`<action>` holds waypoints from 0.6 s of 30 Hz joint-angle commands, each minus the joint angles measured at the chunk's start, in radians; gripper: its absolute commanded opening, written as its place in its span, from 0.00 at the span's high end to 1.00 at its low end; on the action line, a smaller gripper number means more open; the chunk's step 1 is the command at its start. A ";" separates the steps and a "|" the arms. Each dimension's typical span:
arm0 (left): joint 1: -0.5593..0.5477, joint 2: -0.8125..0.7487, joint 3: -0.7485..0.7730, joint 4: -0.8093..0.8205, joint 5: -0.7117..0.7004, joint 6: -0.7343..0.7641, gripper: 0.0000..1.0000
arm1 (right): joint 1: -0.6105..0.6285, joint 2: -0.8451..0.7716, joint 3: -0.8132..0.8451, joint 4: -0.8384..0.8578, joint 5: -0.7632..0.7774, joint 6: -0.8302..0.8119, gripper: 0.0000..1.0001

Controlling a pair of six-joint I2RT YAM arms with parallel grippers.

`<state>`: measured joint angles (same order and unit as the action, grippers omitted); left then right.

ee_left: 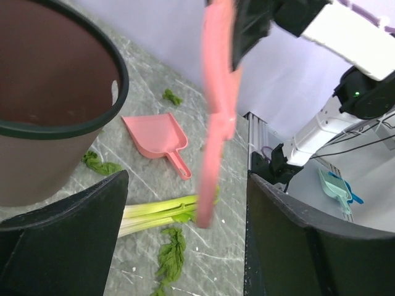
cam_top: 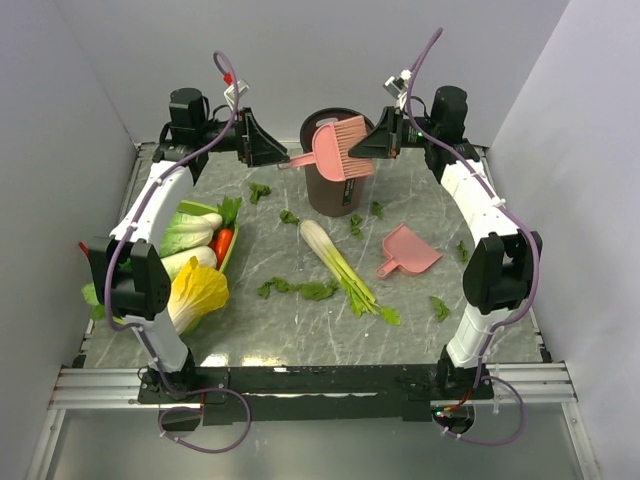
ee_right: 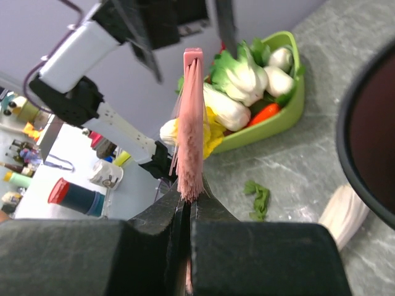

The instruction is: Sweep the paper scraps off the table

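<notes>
Above the dark bin [cam_top: 340,195] at the far middle of the table [cam_top: 270,335], the two arms meet around a pink brush [cam_top: 338,148]. The right gripper [cam_top: 378,144] has its fingers pressed together on the brush's bristle end, seen edge-on in its own wrist view, and the handle points towards the left gripper [cam_top: 283,157]. That claw stands spread, one finger on each side of the handle, with no contact visible. This looks like a hand-over held high so the brush clears the bin's rim. The paper scraps [cam_top: 300,290] lie unswept and scattered over the marble. One cluster sits beside the leek stalk [cam_top: 340,265], with others near the bin's foot and towards the right edge. The pink dustpan [cam_top: 408,250] lies flat, well apart from both grippers, with its mouth towards the right edge. It probably waits for the right claw, once that has let go of the brush. The green tray [cam_top: 232,255] of vegetables sits at the left side.
</notes>
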<state>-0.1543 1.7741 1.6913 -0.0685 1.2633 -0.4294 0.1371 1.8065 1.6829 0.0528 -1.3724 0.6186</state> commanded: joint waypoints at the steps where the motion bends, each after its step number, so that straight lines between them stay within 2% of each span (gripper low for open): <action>1: -0.019 0.005 0.039 -0.062 -0.002 0.076 0.19 | 0.022 -0.004 0.080 0.117 -0.048 0.082 1.00; 4: -0.027 0.004 0.021 -0.031 0.007 0.055 0.28 | 0.030 -0.001 0.084 0.108 -0.042 0.078 1.00; 5: -0.028 0.007 0.021 -0.031 0.011 0.051 0.38 | 0.032 0.001 0.080 0.107 -0.036 0.076 1.00; 7: -0.031 0.015 0.030 -0.031 0.030 0.043 0.48 | 0.032 0.005 0.074 0.105 -0.031 0.073 1.00; 8: -0.033 0.013 0.031 -0.030 0.036 0.040 0.58 | 0.032 0.011 0.070 0.095 -0.022 0.058 1.00; 10: -0.033 0.018 0.034 -0.030 0.054 0.037 0.69 | 0.032 0.017 0.072 0.070 -0.010 0.047 1.00; 11: -0.033 0.019 0.044 -0.040 0.059 0.041 0.80 | 0.032 0.020 0.078 0.064 -0.007 0.034 1.00; 13: -0.033 0.024 0.053 -0.062 0.067 0.060 0.90 | 0.032 0.030 0.084 0.052 0.004 0.020 0.98; 14: -0.033 0.024 0.057 -0.080 0.065 0.070 0.96 | 0.032 0.036 0.099 0.014 0.010 -0.015 0.85; 15: -0.033 0.022 0.061 -0.097 0.062 0.083 0.99 | 0.030 0.036 0.110 -0.028 0.031 -0.051 0.77; 16: -0.033 0.019 0.064 -0.117 0.053 0.122 0.99 | 0.030 0.037 0.126 -0.078 0.048 -0.094 0.71; 17: -0.033 0.018 0.077 -0.140 0.048 0.148 0.99 | 0.029 0.036 0.162 -0.200 0.068 -0.202 0.57; 18: -0.033 0.018 0.090 -0.216 0.044 0.181 0.99 | 0.025 0.033 0.182 -0.261 0.093 -0.265 0.51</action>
<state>-0.1848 1.7947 1.7138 -0.1631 1.3087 -0.3592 0.1635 1.8519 1.7420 -0.0002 -1.3399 0.5854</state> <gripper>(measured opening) 0.069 0.381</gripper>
